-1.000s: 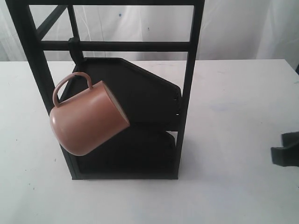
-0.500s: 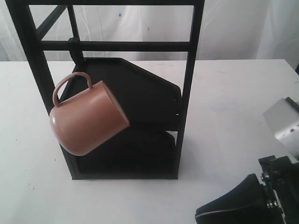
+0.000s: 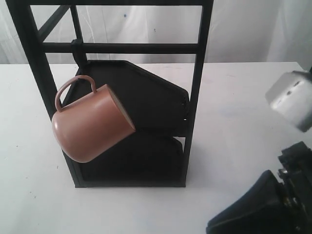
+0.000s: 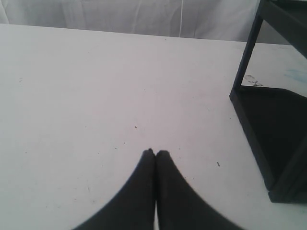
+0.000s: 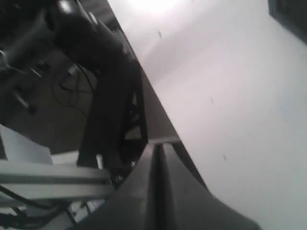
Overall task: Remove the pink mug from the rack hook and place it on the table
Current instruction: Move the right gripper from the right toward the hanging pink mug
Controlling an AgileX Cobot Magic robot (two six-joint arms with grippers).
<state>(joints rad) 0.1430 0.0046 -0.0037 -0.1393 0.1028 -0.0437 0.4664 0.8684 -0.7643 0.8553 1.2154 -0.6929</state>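
The salmon-pink mug [image 3: 91, 126] hangs tilted by its thin loop handle from a hook on the black rack [image 3: 195, 73], mouth facing right and slightly up. The white table [image 3: 243, 107] spreads beneath. My right gripper [image 3: 210, 225] is at the bottom right of the exterior view, well away from the mug, its black fingers pressed together. In the right wrist view that gripper [image 5: 157, 143] is shut and empty over the table's edge. My left gripper [image 4: 155, 152] is shut and empty above bare tabletop, with the rack's base [image 4: 273, 139] off to one side. The mug does not show in either wrist view.
The rack has black frame posts, crossbars and two dark angled shelves [image 3: 146, 97]. A white backdrop hangs behind the table. The right arm's grey wrist housing [image 3: 291, 100] hovers at the right edge. Past the table edge lie cables and metal framing [image 5: 57, 143].
The right arm has swung in from the right edge toward the bottom right and risen slightly; its grey housing moved up. The mug and rack have not moved.
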